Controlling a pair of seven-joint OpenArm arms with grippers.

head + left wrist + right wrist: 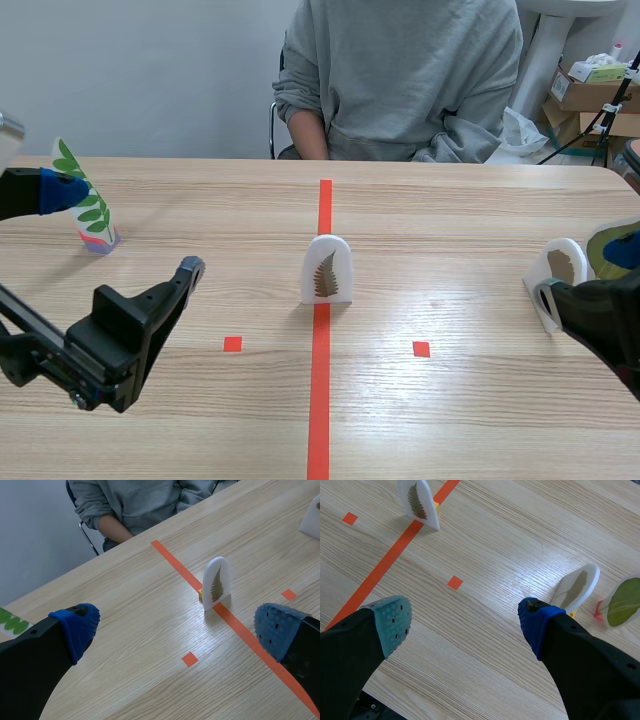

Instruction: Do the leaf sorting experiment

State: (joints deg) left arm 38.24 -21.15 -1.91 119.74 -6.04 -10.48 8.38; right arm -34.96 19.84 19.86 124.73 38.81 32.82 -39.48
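The fern card stands upright on the tape line, mid-tabletop. The left tool is released, fingers wide, with the fern card ahead of it. A sprig card stands by its blue pad (contact unclear). The right tool is released too, with a brown-leaf card just beside one finger and an olive-leaf card beyond.

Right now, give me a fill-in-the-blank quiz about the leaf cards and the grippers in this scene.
1. The middle card stands on the long tape line and shows a ____ fern leaf.
2. The card on the robot's left shows a ____ leaf.
3. The left gripper and the right gripper both have their fingers ____.
4. The seated person wears a ____ top.
Missing words: brown; green; open; grey.
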